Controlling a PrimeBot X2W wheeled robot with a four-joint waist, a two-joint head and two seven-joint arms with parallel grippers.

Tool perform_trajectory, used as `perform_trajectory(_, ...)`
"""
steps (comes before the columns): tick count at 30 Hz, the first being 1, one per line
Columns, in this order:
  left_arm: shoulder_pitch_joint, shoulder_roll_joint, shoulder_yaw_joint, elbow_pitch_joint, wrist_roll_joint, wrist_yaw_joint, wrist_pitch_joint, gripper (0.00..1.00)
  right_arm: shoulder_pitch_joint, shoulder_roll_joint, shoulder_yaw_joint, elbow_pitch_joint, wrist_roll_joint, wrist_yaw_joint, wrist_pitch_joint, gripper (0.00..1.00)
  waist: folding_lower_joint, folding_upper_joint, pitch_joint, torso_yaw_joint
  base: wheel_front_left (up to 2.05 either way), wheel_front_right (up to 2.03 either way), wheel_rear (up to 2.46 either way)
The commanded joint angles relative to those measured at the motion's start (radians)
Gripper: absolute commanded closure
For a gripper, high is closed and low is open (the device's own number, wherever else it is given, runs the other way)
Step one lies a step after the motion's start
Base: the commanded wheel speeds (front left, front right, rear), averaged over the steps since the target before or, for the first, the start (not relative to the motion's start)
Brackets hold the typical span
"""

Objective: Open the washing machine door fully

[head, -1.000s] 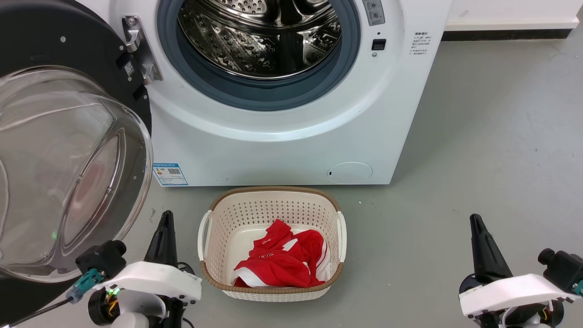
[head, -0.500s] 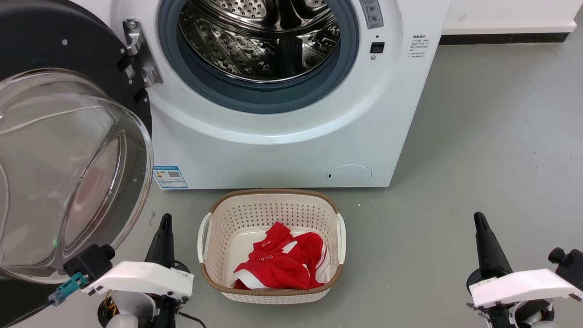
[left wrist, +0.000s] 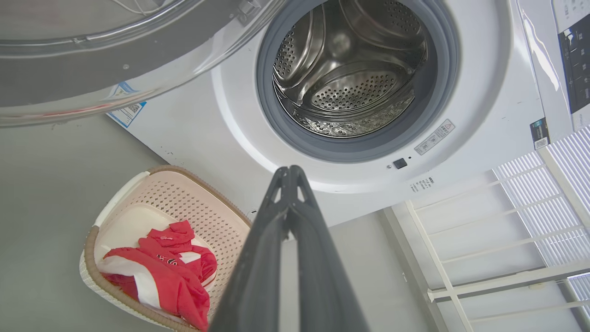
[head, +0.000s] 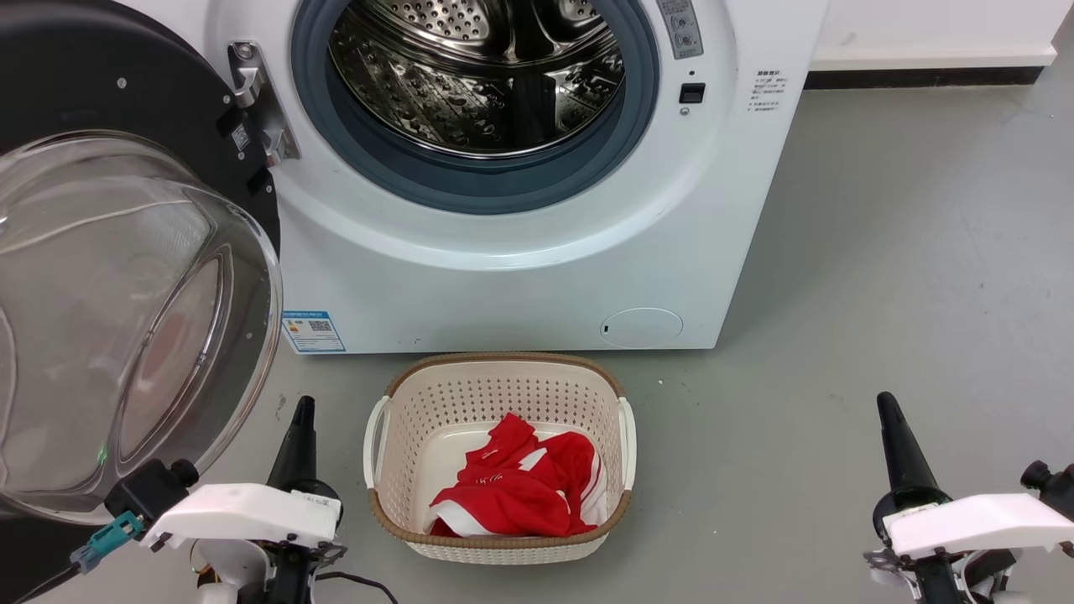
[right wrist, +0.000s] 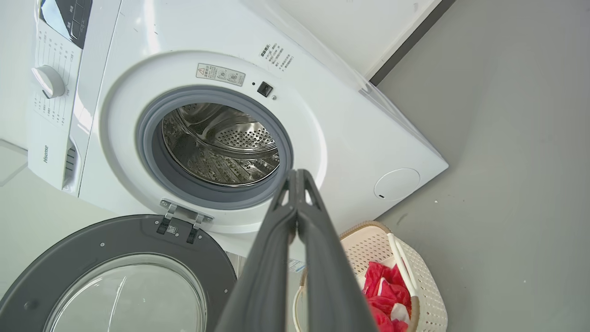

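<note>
So the washing machine door (head: 126, 319) is swung right out. In the head view it takes up the whole left side of the frame: black ring, big clear glass bowl bulging toward us, hanging off the metal hinge (head: 252, 92) at the left edge of the opening. The washing machine (head: 503, 277) sits upper centre, with the steel drum (head: 478, 75) and the grey-blue rubber ring (head: 470, 180) fully exposed. The blue sticker (head: 312, 332) is low on its front at the left, and the round filter cap (head: 642, 327) is low at the right.

The left gripper (head: 304, 407) is at the lower left, fingers pointing up the frame, just beside the lower right rim of the glass bowl. From this angle I can't really tell if it's touching the glass or a bit clear of it. The right gripper (head: 885, 403) is way over at the lower right above bare grey floor (head: 881, 252), well apart from the machine. Both wrist views show each claw pinched closed, fingers pressed together with nothing between them.

Right in front of the machine, between the two arms, there's a cream perforated basket (head: 503, 365) with a red and white garment (head: 512, 491) crumpled inside.
</note>
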Motion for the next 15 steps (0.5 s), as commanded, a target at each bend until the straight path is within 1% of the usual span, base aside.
perform_trajectory(1, -0.009, 0.001, 0.008, -0.006, -0.029, -0.006, 0.007, 1.0, -0.024, -0.007, -0.003, -0.005, 0.032, 0.0, 0.006, 1.0, 0.0, -0.0001, -0.001, 0.0, 0.0, 0.0, 0.0)
perform_trajectory(15, -0.007, -0.009, 0.034, -0.002, -0.179, -0.029, 0.046, 1.0, -0.034, -0.008, -0.016, 0.009, 0.186, 0.0, 0.044, 1.0, 0.0, -0.0001, -0.011, -0.002, 0.0, 0.0, 0.0)
